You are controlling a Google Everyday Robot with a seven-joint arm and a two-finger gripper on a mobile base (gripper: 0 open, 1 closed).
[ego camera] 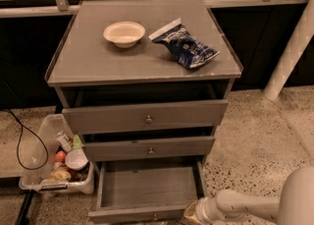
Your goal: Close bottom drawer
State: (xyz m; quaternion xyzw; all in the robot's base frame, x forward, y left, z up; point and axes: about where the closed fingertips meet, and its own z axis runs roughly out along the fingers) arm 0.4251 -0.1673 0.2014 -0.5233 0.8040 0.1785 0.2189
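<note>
The grey cabinet's bottom drawer (147,188) is pulled far out, a shallow empty tray with its narrow front (132,214) near the bottom edge of the view. My gripper (192,212) is at the drawer's front right corner, right against the front. The white arm (245,205) reaches in from the lower right. The middle drawer (149,148) and top drawer (144,117) each stand slightly out.
A white bowl (124,33) and a blue chip bag (185,43) lie on the cabinet top. A clear bin (56,157) of items sits on the floor at the left, with a black cable (22,143). A white post (289,49) leans at the right.
</note>
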